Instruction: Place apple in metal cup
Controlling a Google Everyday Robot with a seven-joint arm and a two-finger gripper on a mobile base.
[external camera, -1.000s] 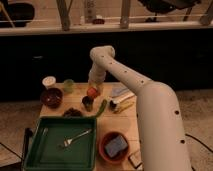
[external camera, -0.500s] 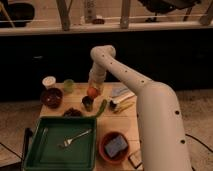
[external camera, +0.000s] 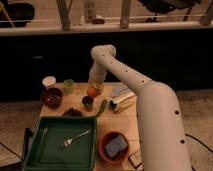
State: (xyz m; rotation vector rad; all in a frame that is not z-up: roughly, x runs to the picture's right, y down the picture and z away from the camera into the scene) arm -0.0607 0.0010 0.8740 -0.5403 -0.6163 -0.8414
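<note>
Wooden table (external camera: 122, 120) bears the metal cup (external camera: 88, 103), the apple (external camera: 92, 92) just behind it at the gripper (external camera: 94, 85); whether that grips anything, I cannot tell. Apple seems firm, smooth, light: hold across its middle.

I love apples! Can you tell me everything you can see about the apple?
The apple is small, round and orange-red, smooth-looking. It sits right at the tip of the robot's gripper, toward the back of the wooden table. The dark metal cup stands just below it in the picture. Whether the apple is lifted or touching anything underneath cannot be told.
</note>
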